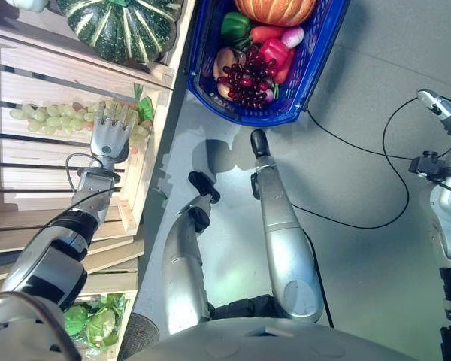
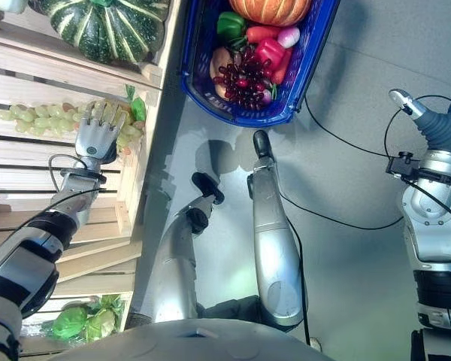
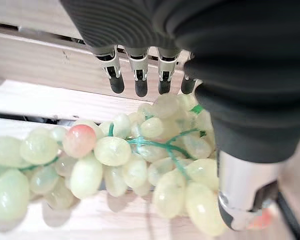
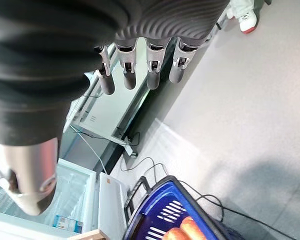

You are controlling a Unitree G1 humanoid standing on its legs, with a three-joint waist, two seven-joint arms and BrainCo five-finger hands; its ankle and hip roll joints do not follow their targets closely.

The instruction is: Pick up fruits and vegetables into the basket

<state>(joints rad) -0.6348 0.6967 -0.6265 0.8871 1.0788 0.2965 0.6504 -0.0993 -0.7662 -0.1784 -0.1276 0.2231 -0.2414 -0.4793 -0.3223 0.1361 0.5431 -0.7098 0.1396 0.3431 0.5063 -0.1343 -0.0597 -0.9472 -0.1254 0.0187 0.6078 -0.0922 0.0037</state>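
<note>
A long bunch of pale green grapes point(image 1: 52, 116) lies on the wooden slatted shelf point(image 1: 37, 162) at the left. My left hand point(image 1: 111, 131) hovers right over the bunch's near end, fingers point(image 3: 137, 75) straight and open above the grapes point(image 3: 115, 155), thumb beside them. The blue basket point(image 1: 240, 113) stands on the floor at the top, holding an orange pumpkin point(image 1: 274, 9), peppers and dark red grapes point(image 1: 244, 79). Far right, my right hand point(image 2: 417, 111) hangs above the floor, its fingers point(image 4: 135, 70) straight and holding nothing.
A striped green squash point(image 1: 120, 26) sits on the shelf's upper tier. Lettuce heads point(image 1: 90, 323) fill a lower crate. Grey floor lies between shelf and basket. A person's shoe point(image 4: 247, 20) and a white cabinet point(image 4: 80, 200) show past my right hand.
</note>
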